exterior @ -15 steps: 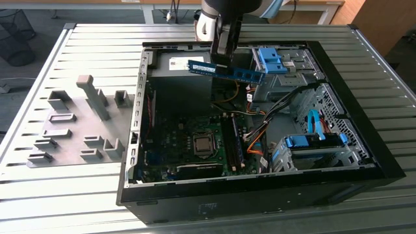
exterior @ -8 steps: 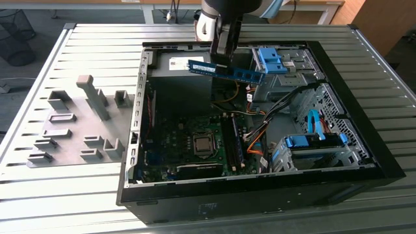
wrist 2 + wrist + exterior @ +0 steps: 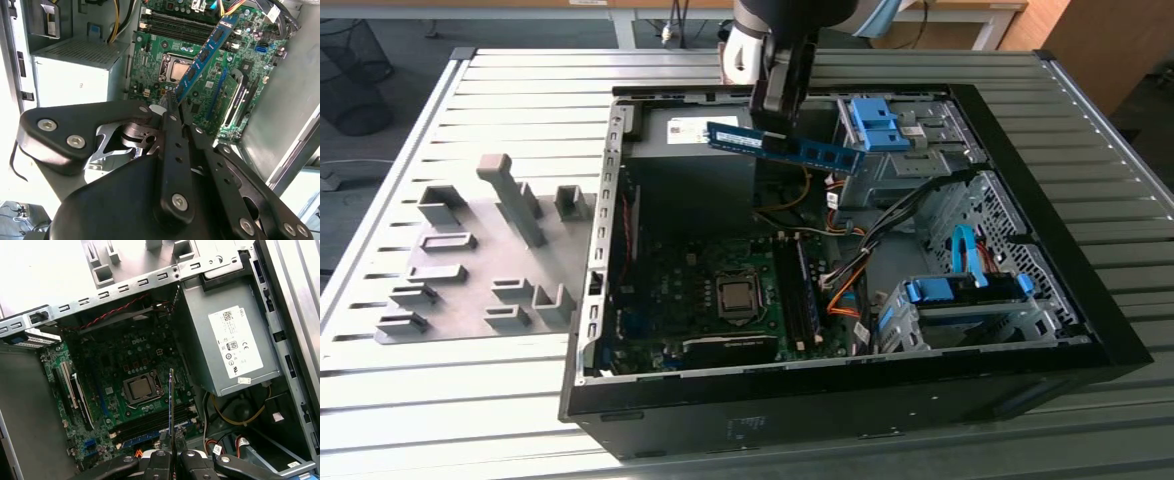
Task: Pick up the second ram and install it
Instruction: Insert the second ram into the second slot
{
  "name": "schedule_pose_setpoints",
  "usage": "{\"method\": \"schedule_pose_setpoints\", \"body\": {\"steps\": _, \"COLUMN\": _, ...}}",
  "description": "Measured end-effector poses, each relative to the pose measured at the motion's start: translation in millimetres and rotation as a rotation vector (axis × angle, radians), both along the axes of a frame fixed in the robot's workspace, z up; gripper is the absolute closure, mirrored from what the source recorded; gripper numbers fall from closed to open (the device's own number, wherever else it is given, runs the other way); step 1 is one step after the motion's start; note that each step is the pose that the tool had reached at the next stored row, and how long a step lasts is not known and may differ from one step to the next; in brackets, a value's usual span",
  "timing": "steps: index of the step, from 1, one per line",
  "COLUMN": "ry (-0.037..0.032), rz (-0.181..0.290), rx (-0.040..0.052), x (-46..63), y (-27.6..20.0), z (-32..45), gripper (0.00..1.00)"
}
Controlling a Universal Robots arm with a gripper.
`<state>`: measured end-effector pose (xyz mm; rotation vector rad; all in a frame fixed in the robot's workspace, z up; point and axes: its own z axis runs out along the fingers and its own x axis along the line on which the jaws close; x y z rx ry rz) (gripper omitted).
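We see the gripper (image 3: 172, 107) clamped tight on the second ram (image 3: 787, 146), lifted over the open computer case (image 3: 1067, 300), pickup done, not yet seated in the motherboard (image 3: 125, 390) slots.

Second ram (image 3: 786, 146): a long, thin, flat blue circuit-board stick, dotted with black chips along its face and marked by a small white label near one end. Held in the air above the open computer case, clear of the motherboard and its slots, pinched near the middle. In the exterior view, lying roughly level with a slight downward tilt toward that view's right, broad face showing. In the second wrist view (image 3: 206, 52), stretching away over the green board, chips in a row. In the first wrist view (image 3: 171, 407), seen edge-on as a narrow blue line.
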<state>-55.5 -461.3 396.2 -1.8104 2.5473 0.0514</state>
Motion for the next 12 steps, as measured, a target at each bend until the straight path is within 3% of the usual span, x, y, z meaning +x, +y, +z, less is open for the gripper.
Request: {"method": "schedule_pose_setpoints", "body": {"steps": 12, "ry": 0.0000, "rz": -0.022, "rx": 0.0000, "x": 0.0, "y": 0.0, "z": 0.0, "gripper": 0.86}}
